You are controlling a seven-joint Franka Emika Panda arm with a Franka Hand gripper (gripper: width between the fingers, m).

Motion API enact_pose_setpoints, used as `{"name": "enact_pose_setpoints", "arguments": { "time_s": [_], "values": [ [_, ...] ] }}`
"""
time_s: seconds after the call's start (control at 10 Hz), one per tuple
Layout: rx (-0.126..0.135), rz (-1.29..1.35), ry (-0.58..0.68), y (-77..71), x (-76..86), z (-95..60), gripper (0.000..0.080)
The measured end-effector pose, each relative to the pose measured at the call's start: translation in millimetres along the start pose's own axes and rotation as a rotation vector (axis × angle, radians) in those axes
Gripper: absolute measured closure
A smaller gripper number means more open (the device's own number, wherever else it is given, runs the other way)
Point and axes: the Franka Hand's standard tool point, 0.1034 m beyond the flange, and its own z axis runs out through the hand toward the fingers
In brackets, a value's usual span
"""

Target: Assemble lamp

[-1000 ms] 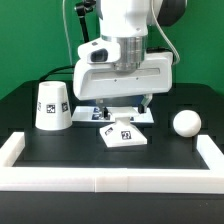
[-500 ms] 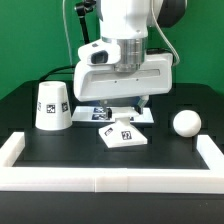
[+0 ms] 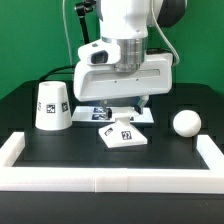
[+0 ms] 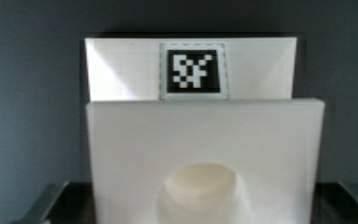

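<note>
The flat square lamp base (image 3: 122, 133) lies at the table's middle, a tag on its sloping side. My gripper (image 3: 122, 110) hangs low just behind and above it. In the wrist view a white block with a round socket (image 4: 202, 180), the base, fills the space between my dark fingertips (image 4: 51, 208); the gripper (image 4: 197, 212) has closed on it. A tagged white face (image 4: 194, 72) lies beyond; I cannot tell what it belongs to. The tapered shade (image 3: 52, 106) stands on the exterior view's left. The ball-headed bulb (image 3: 184, 123) lies on its right.
The marker board (image 3: 142, 116) lies flat behind the base, under my gripper. A low white wall (image 3: 110, 176) runs along the table's front and up both sides. A green backdrop stands behind the arm.
</note>
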Motion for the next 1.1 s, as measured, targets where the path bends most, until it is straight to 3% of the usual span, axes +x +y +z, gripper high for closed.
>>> {"name": "enact_pose_setpoints", "arguments": {
  "time_s": [0.1, 1.1],
  "values": [
    [0.0, 0.003, 0.001, -0.4, 5.9, -0.2, 0.0264],
    [-0.017, 0.088, 0.125, -14.0, 127.5, -9.7, 0.0263]
  ]
}}
